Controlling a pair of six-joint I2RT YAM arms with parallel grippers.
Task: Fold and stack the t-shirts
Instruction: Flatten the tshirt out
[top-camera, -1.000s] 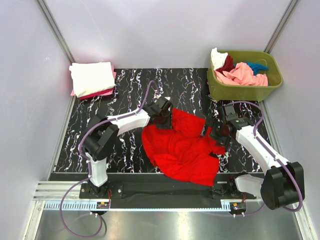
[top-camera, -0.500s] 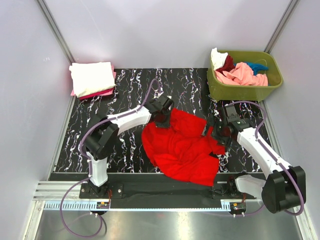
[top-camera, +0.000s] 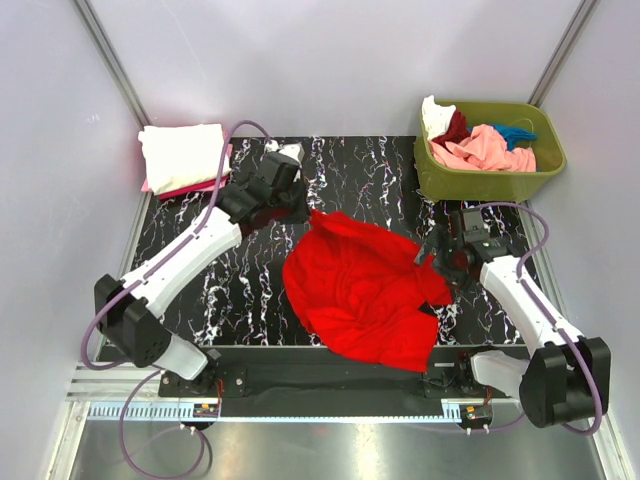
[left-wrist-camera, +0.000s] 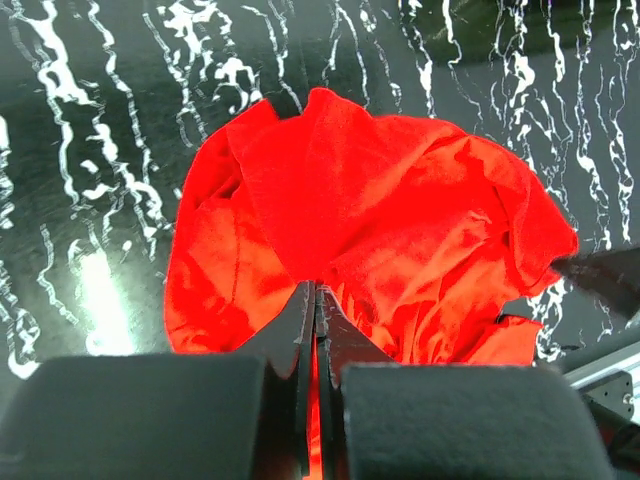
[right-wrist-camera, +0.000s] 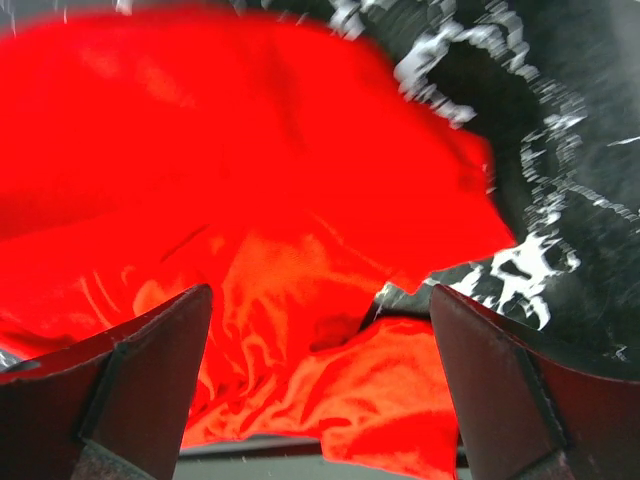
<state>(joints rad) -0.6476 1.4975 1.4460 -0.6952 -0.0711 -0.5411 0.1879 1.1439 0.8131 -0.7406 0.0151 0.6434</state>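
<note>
The bright red t-shirt lies crumpled in the middle of the table, its long axis from 11 to 5 o'clock. The left gripper is clenched on its 11 o'clock corner. The right gripper, jaws spread and empty, hovers at its 3 o'clock edge.

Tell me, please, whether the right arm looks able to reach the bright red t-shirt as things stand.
Probably yes: the right gripper is open over the right edge of the bright red t-shirt, nothing lies between, and the left gripper pinches only its far corner.

Black marbled table, pale grey walls
</note>
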